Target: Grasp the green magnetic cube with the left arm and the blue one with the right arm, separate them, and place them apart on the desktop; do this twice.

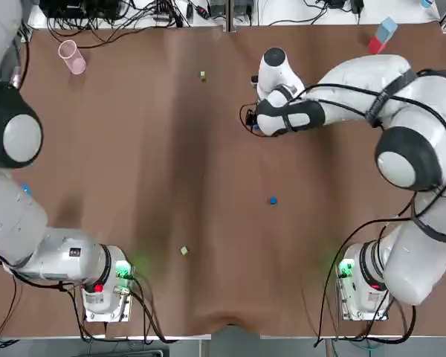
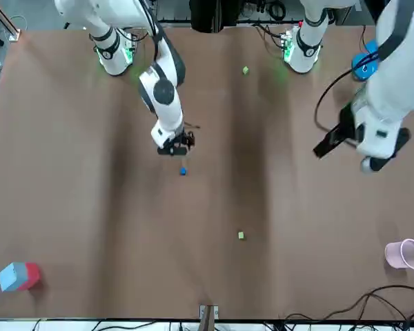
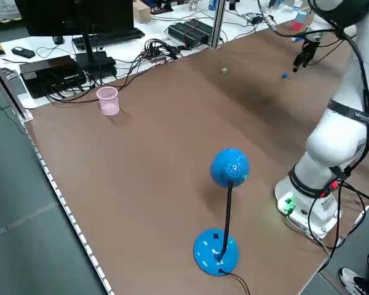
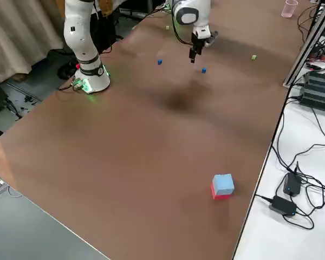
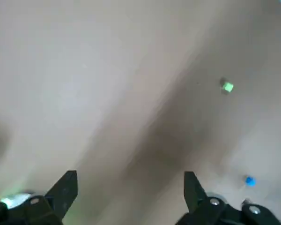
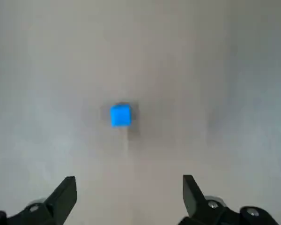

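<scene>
Two green cubes lie apart: one far out on the table, one near the left arm's base. A blue cube sits mid-right. A second blue cube rests on the table just past my right gripper, which hovers open above it. In the right wrist view this cube lies ahead of the spread fingers, untouched. My left gripper is open and empty, raised over the table's left side; its view shows a green cube and a blue cube far off.
A pink cup stands at the far left corner. A red-and-blue block sits at the far right. A blue desk lamp stands at the left edge. Cables and electronics line the far side.
</scene>
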